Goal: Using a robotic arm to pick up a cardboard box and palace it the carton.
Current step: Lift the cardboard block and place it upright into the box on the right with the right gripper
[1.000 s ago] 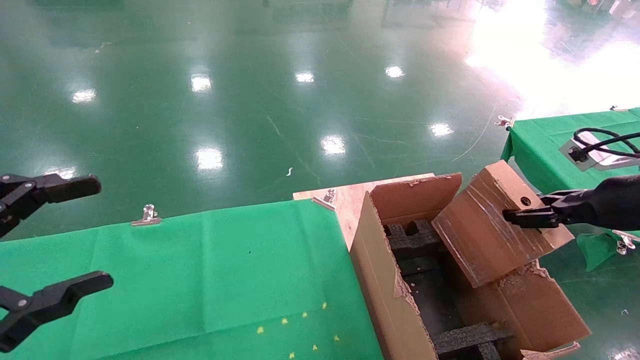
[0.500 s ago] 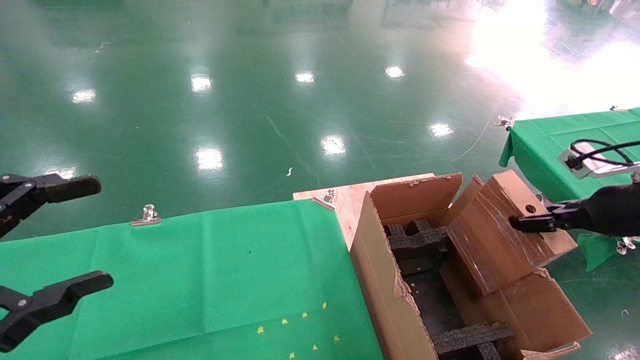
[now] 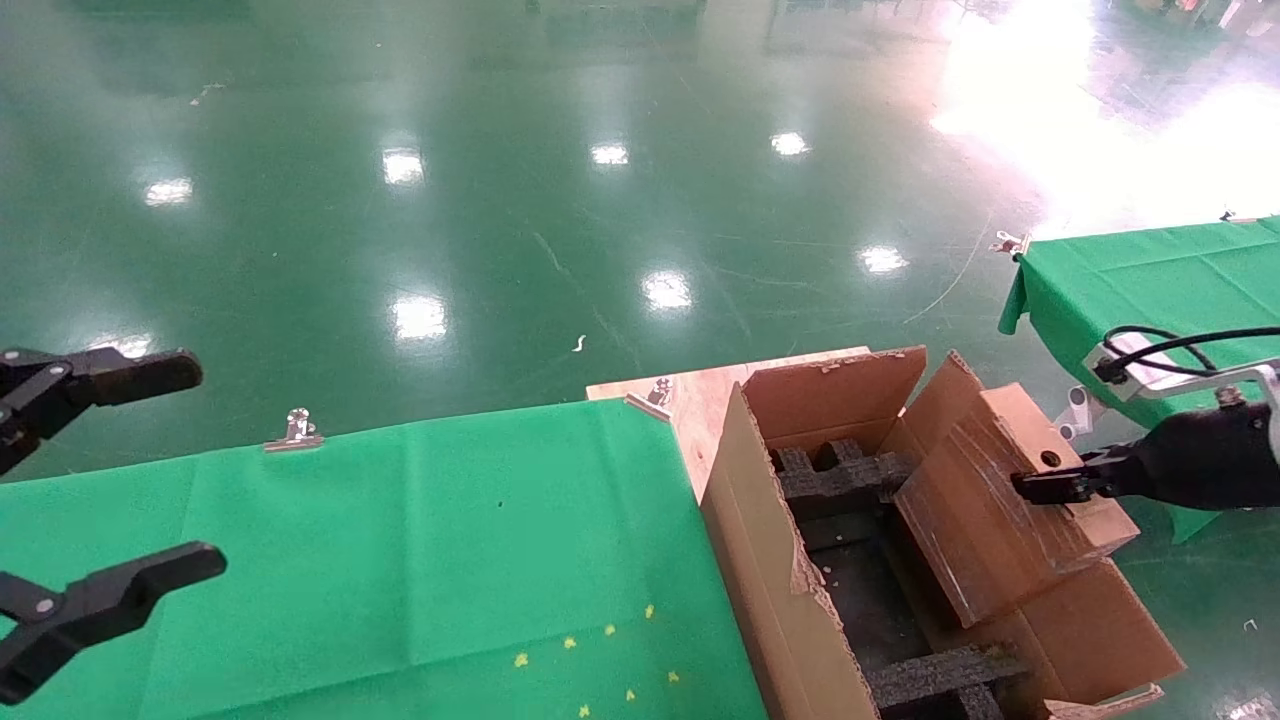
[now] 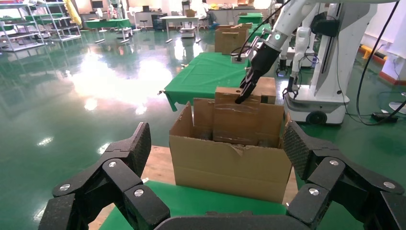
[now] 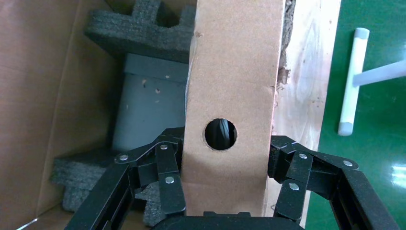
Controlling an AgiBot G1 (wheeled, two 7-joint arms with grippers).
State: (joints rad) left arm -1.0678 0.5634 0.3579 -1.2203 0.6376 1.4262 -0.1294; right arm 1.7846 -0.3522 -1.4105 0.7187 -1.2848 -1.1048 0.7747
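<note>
The cardboard box (image 3: 985,515) hangs tilted, its lower end inside the carton (image 3: 765,560), against the carton's right side. My right gripper (image 3: 1040,487) is shut on the box's upper end beside a round hole. In the right wrist view the fingers (image 5: 165,177) clamp both sides of the box (image 5: 234,72) above black foam (image 5: 139,28). My left gripper (image 3: 212,465) hovers open over the green table at the far left, nothing in it. From the left wrist view I see the carton (image 4: 230,167), the box (image 4: 237,120) and the right arm (image 4: 261,62) beyond the open left gripper (image 4: 216,143).
The carton stands on a wooden board (image 3: 700,395) at the end of the green-clothed table (image 3: 400,560). A second green table (image 3: 1150,280) is behind my right arm. Metal clips (image 3: 296,430) hold the cloth. A grey block (image 5: 148,105) lies inside the carton.
My right gripper has carried the box downward, so its lower end now sits deeper inside the carton. The left arm has not moved.
</note>
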